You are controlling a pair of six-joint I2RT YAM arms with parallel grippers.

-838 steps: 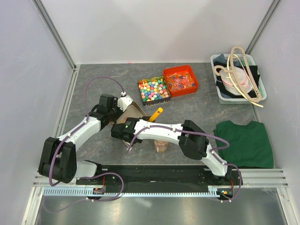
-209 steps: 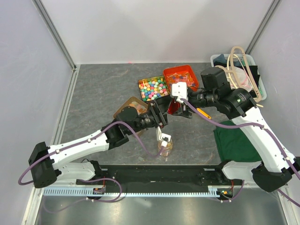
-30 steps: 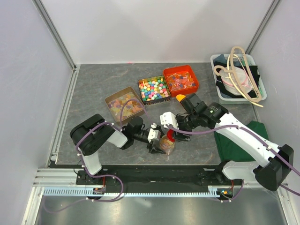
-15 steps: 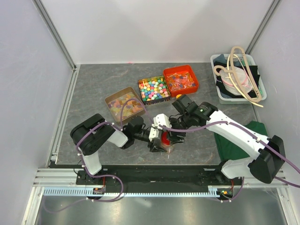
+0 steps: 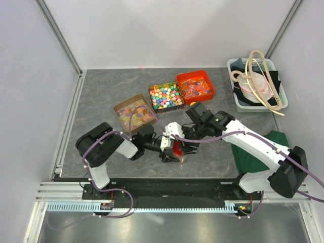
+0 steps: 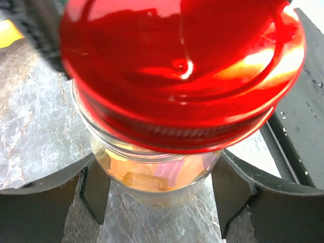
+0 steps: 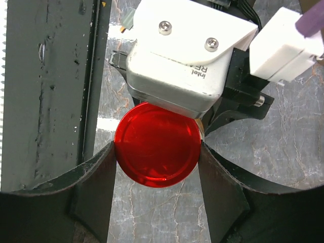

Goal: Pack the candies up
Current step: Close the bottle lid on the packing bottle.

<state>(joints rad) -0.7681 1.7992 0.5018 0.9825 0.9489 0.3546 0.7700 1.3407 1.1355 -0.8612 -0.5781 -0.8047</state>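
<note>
Pastel candies [image 6: 152, 174] in pale orange and pink lie inside a glass jar [image 6: 126, 152] on the table. More candies fill a brown tray [image 5: 134, 112] at the left. My left gripper [image 6: 161, 177] is shut on the jar's lower wall, one finger on each side. A red lid [image 7: 157, 151] sits on the jar's mouth, and my right gripper [image 7: 157, 154] is shut on its rim from above. In the top view both grippers meet at the jar, the left gripper [image 5: 167, 150] low and the right gripper [image 5: 178, 146] over it; the lid [image 5: 176, 148] hides the jar's opening.
A tray of bright multicoloured cube candies [image 5: 166, 96] and a red tray of red-orange and blue candies [image 5: 195, 87] stand behind the jar. A bin with wooden hangers [image 5: 257, 83] is at the back right. A green cloth [image 5: 266, 149] lies at the right.
My right arm has brought the red lid onto the jar's mouth. The left gripper has closed on the jar.
</note>
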